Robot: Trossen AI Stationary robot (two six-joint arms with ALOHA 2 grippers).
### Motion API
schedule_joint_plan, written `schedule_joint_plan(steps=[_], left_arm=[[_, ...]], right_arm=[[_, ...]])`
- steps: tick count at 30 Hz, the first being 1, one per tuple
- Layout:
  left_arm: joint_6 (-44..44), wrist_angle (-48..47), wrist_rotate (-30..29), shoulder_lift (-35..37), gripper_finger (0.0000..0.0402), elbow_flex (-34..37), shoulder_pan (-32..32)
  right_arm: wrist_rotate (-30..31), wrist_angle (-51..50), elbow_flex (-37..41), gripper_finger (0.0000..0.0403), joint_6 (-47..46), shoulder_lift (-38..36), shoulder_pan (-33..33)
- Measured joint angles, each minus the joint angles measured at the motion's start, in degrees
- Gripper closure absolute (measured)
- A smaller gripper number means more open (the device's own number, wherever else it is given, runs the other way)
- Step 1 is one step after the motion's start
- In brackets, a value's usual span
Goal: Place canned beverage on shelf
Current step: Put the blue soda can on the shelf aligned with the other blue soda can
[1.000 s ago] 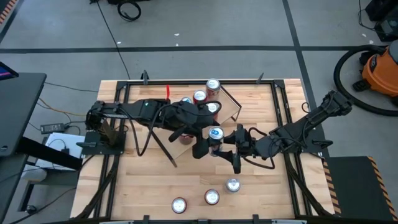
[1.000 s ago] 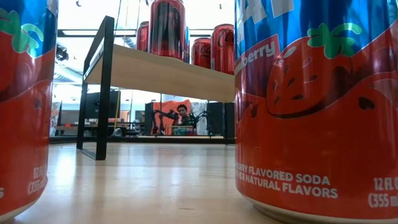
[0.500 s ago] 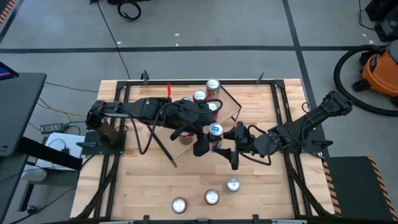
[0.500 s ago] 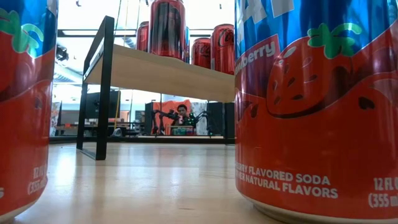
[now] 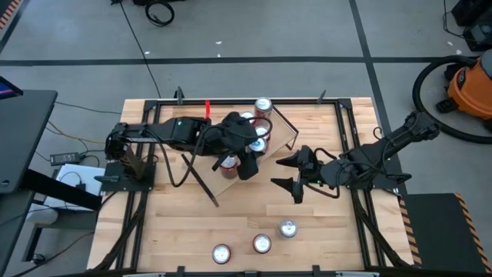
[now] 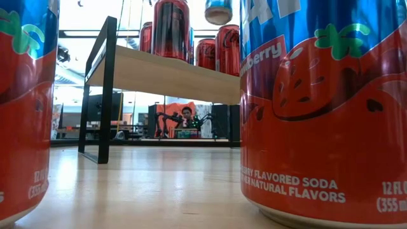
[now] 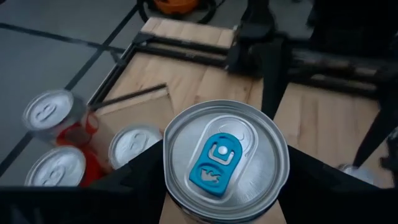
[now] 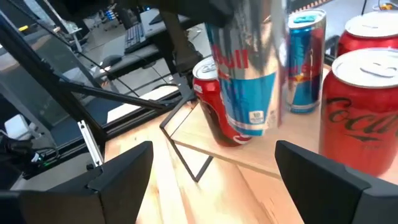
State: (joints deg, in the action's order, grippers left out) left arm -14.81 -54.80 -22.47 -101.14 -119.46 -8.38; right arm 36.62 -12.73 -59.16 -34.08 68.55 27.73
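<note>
My left gripper [image 5: 254, 151] is shut on a blue-and-silver can [image 5: 259, 144] with a blue tab. It holds the can over the light-wood shelf [image 5: 281, 135]. In the low view the can's bottom [image 6: 218, 11] hangs above the shelf board [image 6: 165, 73]. Red cans [image 7: 53, 112] and a second blue-and-silver can [image 8: 304, 60] stand on the shelf. My right gripper [image 5: 294, 175] is open and empty, just right of the shelf. In its own view it faces the held can [image 8: 249, 81]. My left gripper pinches the can between its two fingers, one on each opposite side of the wall just below the top rim [image 7: 177, 200]. The can stands upright in the hold, tab up. Its bottom is clear of the shelf board.
Three more cans [image 5: 261, 244] stand near the table's near edge. Two of them, strawberry soda cans [image 6: 318, 108], fill the front of the low view. Black frame rails [image 5: 350, 138] run along the table's sides. A person sits far behind the table [image 6: 186, 117].
My left gripper has carried the can from beside my right gripper toward the table's far edge and over the shelf. The can's bottom has come into the low view above the board. My right gripper has moved slightly toward the table's far edge.
</note>
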Motion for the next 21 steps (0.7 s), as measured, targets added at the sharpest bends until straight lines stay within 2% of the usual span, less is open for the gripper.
schedule_joint_plan(steps=[5, 11, 16, 21], left_arm=[[0.01, -1.51, -0.77, -0.07, 0.0158, 0.00, -0.02], [-3.69, -1.06, -2.64, -0.11, 0.0157, 0.00, -0.04], [-10.22, -1.04, -8.00, -0.11, 0.0157, 0.00, -0.63], [-14.97, -0.16, -9.40, -0.11, 0.0157, 0.00, -1.43]], right_arm=[[0.26, -1.21, 0.00, 0.0055, -1.22, 0.06, 1.02], [7.27, -0.91, -0.01, 0.0055, 0.48, 1.46, 2.28], [13.58, 3.51, -0.12, 0.0055, 6.47, 3.65, 2.54], [18.57, 9.46, -2.88, 0.0055, 17.92, 8.49, 2.55]])
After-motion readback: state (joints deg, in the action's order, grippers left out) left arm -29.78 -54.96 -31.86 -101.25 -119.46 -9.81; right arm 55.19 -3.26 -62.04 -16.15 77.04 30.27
